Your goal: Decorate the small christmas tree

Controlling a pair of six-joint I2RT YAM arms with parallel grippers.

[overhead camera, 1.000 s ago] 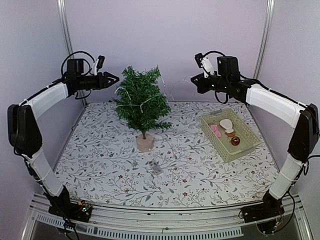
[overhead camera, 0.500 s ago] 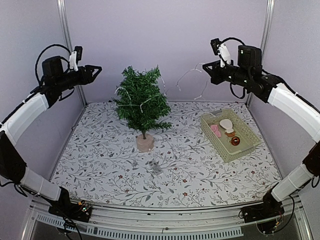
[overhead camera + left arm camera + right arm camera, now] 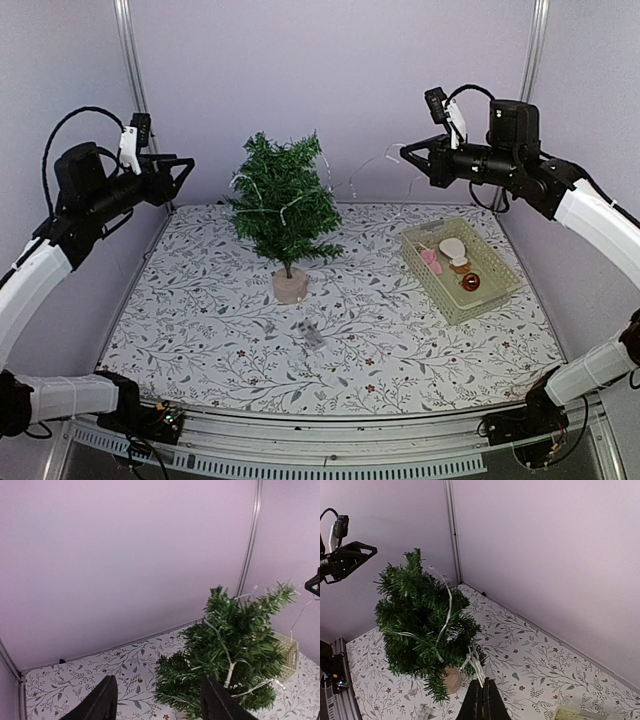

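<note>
**Top external view.** The small christmas tree point(image 3: 285, 205) stands upright on its pale round base point(image 3: 291, 285), on the flowered bench point(image 3: 200, 330). It is left of the middle and nearer the far edge than the near one. A thin string of lights point(image 3: 290, 207) lies across its branches and runs on through the air toward the right. The right gripper point(image 3: 408, 152) is high above the far right part of the bench, its fingers pressed together on the end of that string. The left gripper point(image 3: 184, 170) hangs in the air over the far left corner, fingers spread, with nothing between them. A pale green basket point(image 3: 500, 262) sits near the right edge. In it lie a pink piece point(image 3: 431, 260), a white piece point(image 3: 452, 247) and a brown ball point(image 3: 470, 283). A small grey object point(image 3: 311, 334) lies on the bench, nearer the front edge than the tree.

**Left wrist view.** The left gripper point(image 3: 157, 700) has its two dark fingers point(image 3: 103, 702) wide apart and empty. The tree point(image 3: 230, 650) fills the lower right, with white strands over its needles. The basket point(image 3: 288, 647) shows just behind it.

**Right wrist view.** The right gripper point(image 3: 482, 702) is clamped shut with the pale strands rising from its tip toward the tree point(image 3: 422, 625). The string of lights point(image 3: 448, 605) crosses the tree's branches. The left gripper point(image 3: 356, 555) is visible at the far left, beyond the tree, apart from it.
</note>
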